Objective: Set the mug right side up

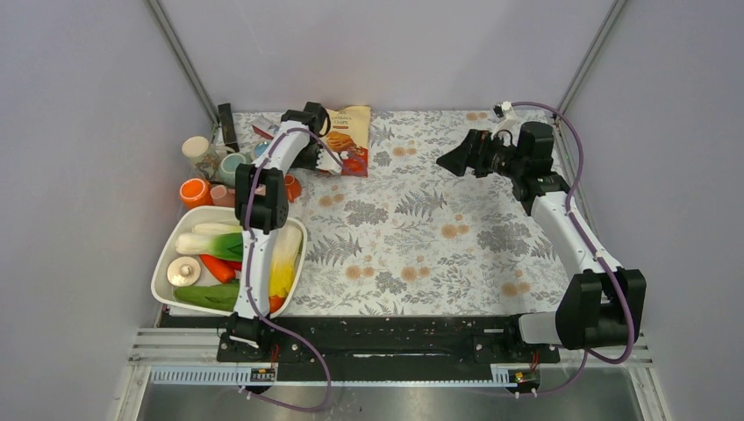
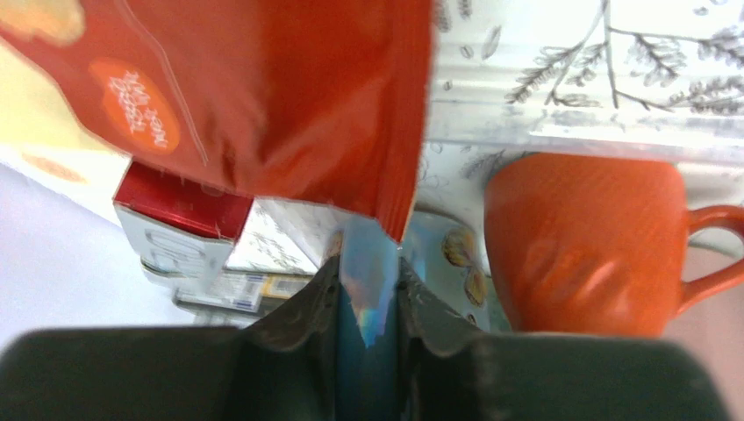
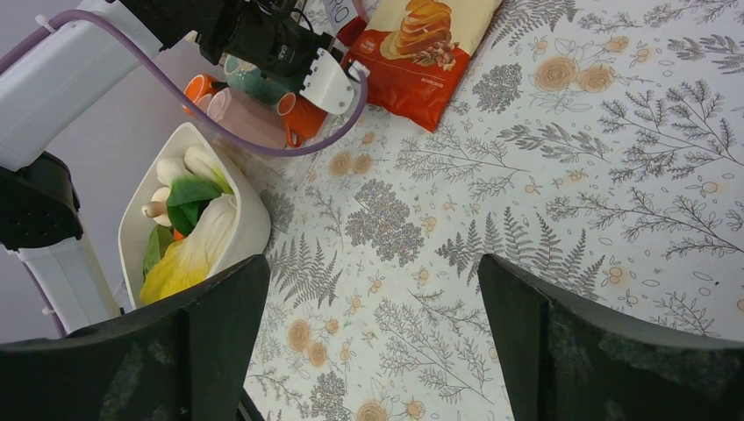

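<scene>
- Orange mug (image 1: pixel 292 187): sits near the far-left corner of the worktop (image 1: pixel 421 246), partly hidden under the left arm and close to a cluster of other cups. Which end faces up cannot be confirmed.
- Left pincer (image 2: pixel 368 272): fingers drawn close together, pinching a blue glossy strip (image 2: pixel 364 307) at the corner of the chips bag (image 1: pixel 351 140). The mug stands just beside it.
- Right pincer (image 3: pixel 373 263): jaws spread wide, holding nothing, raised above the far-right part of the worktop.
</scene>
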